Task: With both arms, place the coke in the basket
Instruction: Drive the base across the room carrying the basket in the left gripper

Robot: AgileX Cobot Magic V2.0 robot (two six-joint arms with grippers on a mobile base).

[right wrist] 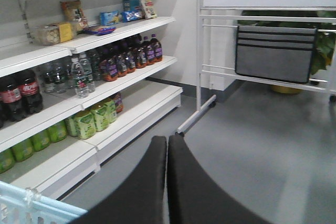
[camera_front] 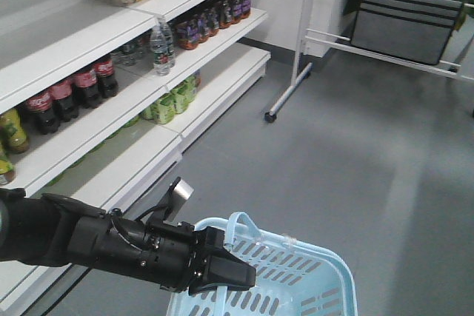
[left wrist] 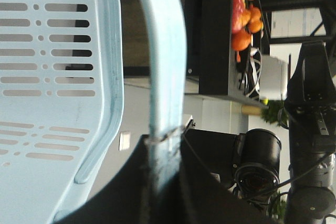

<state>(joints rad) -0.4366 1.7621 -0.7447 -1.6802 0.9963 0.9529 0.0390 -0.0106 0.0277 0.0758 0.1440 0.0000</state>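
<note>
**A:** Left gripper [camera_front: 235,275] state?
**B:** Clamped on the near loop handle [left wrist: 165,51] of the basket [camera_front: 326,290]. The handle is seen pinched between the jaws in the left wrist view. The basket appears lifted off the floor [camera_front: 333,146] beside the shelving [camera_front: 89,135], presumably so it can be offered under the pick.

**A:** Right gripper [right wrist: 167,141]?
**B:** Fingers pressed together, nothing held. It is aimed towards the shelves. A basket corner is seen at its lower left, so the arms are close together.

**A:** Coke?
**B:** Seen on the shelf at the left. None is seen in the visible part of the basket or in either gripper. The dark cola bottles [camera_front: 67,94] on the middle shelf are likely the target. A reddish container [right wrist: 117,102] beside the green cans [right wrist: 86,121] on the low shelf is too small to make out.

**A:** Stage?
**B:** Judged early, pick not yet done. The right jaws would have to be spread before any grasp. A level basket is advised, since it is held by one handle only and tilt is likely.
</note>
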